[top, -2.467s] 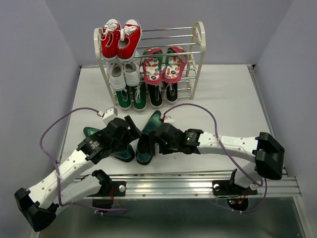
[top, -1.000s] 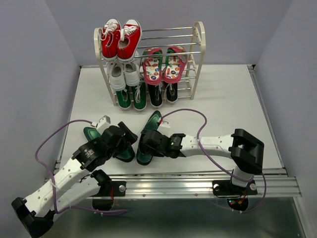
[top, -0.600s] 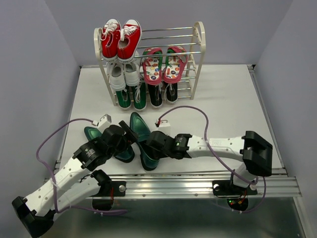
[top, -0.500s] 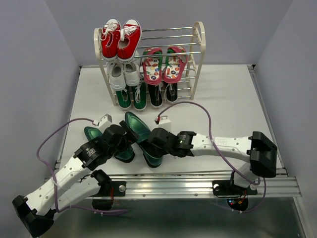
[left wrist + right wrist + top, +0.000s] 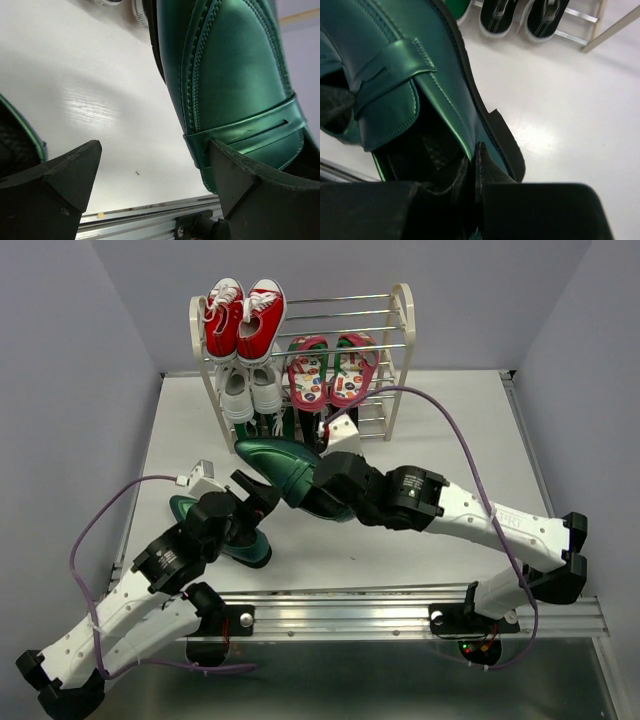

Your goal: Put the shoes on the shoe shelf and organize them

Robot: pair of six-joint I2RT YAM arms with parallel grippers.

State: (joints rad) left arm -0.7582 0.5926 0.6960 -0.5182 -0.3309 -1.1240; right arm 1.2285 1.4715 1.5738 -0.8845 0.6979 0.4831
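The green loafer [image 5: 280,468] hangs above the counter [image 5: 450,440] in the middle of the overhead view, toe pointing to the upper left, just short of the shoe shelf [image 5: 402,310] at the upper centre. The right hand [image 5: 320,495] has it pinched by the heel wall, one finger inside the shoe and one outside, so the whole length sticks out unsupported. The second loafer [image 5: 235,545] lies on the counter at the lower left, with the left hand [image 5: 255,492] above it, spread wide and holding nothing.

The likely trouble is that thin heel grip: glossy leather and a long overhang could let the shoe swivel or slide out as it is carried in. The toe is also close to the left hand's fingers and could clip them. On the shelf, the red flip-flops [image 5: 330,370] and black sneakers [image 5: 495,20] fill the right side and the white sneakers [image 5: 250,390] the left, so a careless approach might knock one off its rods.
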